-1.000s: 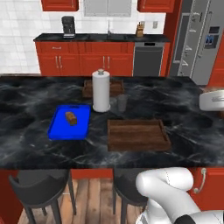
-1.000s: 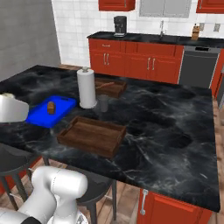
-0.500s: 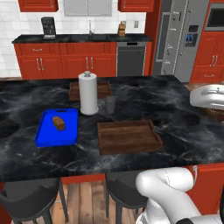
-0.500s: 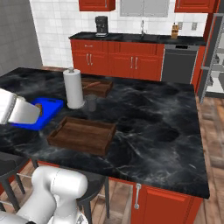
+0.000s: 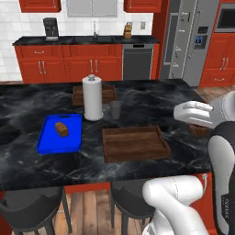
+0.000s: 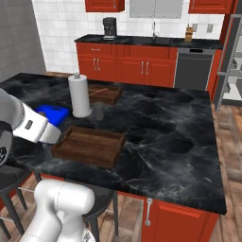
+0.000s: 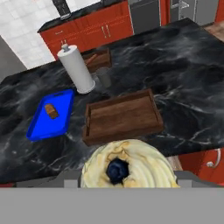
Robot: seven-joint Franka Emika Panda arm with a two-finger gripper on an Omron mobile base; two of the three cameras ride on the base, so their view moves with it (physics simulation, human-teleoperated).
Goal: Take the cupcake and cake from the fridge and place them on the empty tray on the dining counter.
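Jaws grasp the cupcake (image 7: pixel 127 169) (lower centre); releasing short of the empty tray (image 7: pixel 121 116) risks dropping it off the counter (image 7: pixel 192 78).

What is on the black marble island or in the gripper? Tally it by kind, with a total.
Wooden trays: 2
Blue tray: 1
Paper towel roll: 1
Grey cup: 1
Brown loaf: 1
Cupcake, held: 1
Reddish-brown stick-like item: 1
Total: 8
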